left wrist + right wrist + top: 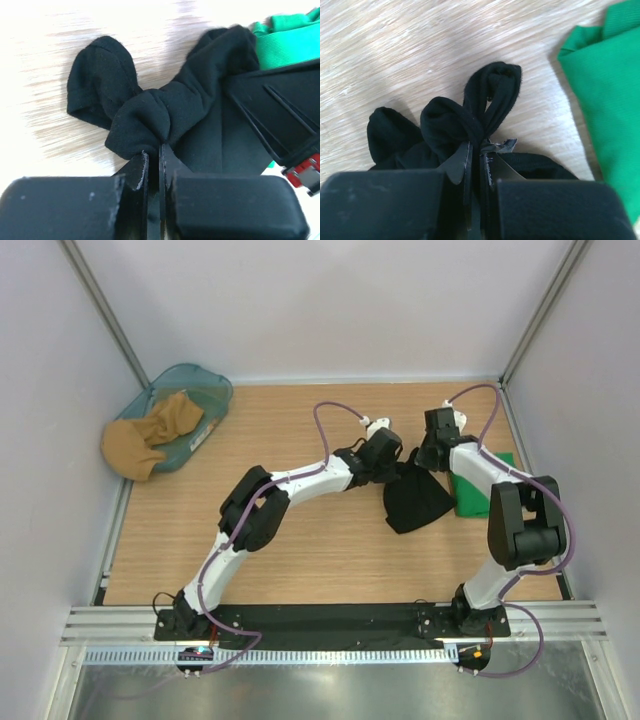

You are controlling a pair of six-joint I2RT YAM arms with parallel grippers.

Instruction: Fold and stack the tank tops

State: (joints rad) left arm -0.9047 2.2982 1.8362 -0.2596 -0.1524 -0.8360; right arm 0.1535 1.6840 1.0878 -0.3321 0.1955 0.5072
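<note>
The black tank top (415, 502) hangs bunched between my two grippers at the right middle of the table. My left gripper (392, 468) is shut on a gathered fold of it (150, 120). My right gripper (432, 456) is shut on its bunched straps (485, 107). The green tank top (484, 488) lies folded on the table just right of the black one, partly under my right arm; it also shows in the left wrist view (285, 37) and the right wrist view (605, 85).
A teal basket (185, 410) with a tan garment (150, 440) spilling over its rim stands at the back left. Metal frame posts and white walls close in the table on the left, back and right.
</note>
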